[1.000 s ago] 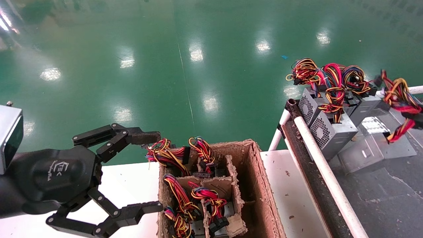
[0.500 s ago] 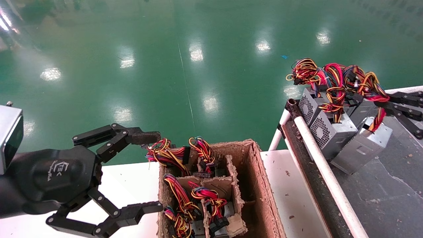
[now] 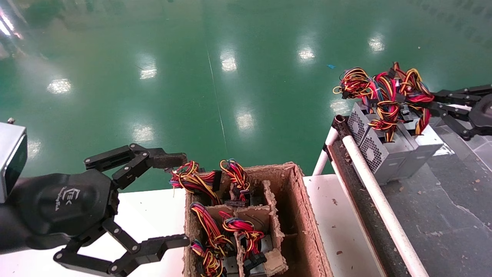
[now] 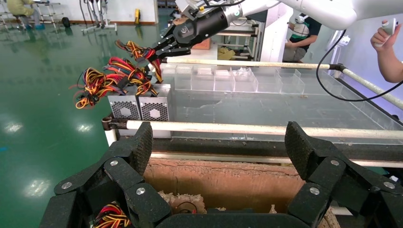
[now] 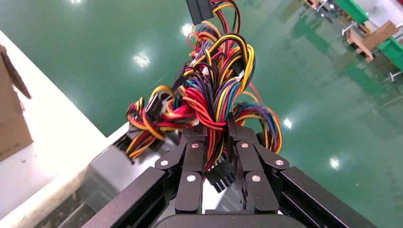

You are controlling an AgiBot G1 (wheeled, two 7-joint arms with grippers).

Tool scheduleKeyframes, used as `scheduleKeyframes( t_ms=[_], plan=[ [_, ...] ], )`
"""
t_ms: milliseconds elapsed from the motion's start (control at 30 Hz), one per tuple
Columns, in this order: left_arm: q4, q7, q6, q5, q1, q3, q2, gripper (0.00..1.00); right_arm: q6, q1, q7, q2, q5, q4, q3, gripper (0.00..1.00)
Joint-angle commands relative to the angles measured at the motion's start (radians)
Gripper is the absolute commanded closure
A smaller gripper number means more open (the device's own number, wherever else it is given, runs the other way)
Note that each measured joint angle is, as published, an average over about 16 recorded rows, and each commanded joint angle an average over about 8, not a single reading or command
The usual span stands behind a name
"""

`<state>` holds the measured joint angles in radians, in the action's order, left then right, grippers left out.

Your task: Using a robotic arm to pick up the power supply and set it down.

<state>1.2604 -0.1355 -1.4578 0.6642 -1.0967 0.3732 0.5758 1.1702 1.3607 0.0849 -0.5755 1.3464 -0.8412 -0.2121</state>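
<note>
Reaching in from the right edge of the head view, the right black linked-bar gripper [image 3: 426,104] was seen clamped on the bundle of red, yellow and orange wires [image 5: 214,102] of a small silver-grey metal power supply [image 3: 424,144]; in the right wrist view the fingertips [image 5: 196,137] were pressed close together with the wires pinched between them. The held power supply was seated on the dark conveyor surface [image 3: 442,207], just beside two identical silver-grey boxes with perforated fan grilles [image 3: 374,154], their sides touching or nearly so. That row was set against the white rail [image 3: 369,177] at the conveyor's near edge. The left black gripper [image 3: 153,200] was held over the white table [image 3: 153,207], just beside the brown pulp-cardboard divided box [image 3: 296,215], with its fingers spread wide and nothing between them. More wired power supplies [image 3: 246,234] were seen standing in the box's compartments.
</note>
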Motion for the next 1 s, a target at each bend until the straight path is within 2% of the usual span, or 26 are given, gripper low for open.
scheduleKeyframes(
  t_ms=[33,67,467,1000],
  plan=[
    [0.000,0.000,0.000,0.000,0.000,0.000,0.000,0.00,0.012,0.025,0.020,-0.015,0.002,0.033,-0.005,0.02],
    [0.000,0.000,0.000,0.000,0.000,0.000,0.000,0.00,0.018,0.032,0.030,-0.020,0.000,0.048,-0.006,0.00],
    [0.000,0.000,0.000,0.000,0.000,0.000,0.000,0.00,0.080,0.095,0.096,-0.035,-0.004,0.171,-0.013,0.00],
    [0.000,0.000,0.000,0.000,0.000,0.000,0.000,0.00,0.151,0.102,0.098,0.003,-0.004,0.202,-0.021,0.00]
  ],
)
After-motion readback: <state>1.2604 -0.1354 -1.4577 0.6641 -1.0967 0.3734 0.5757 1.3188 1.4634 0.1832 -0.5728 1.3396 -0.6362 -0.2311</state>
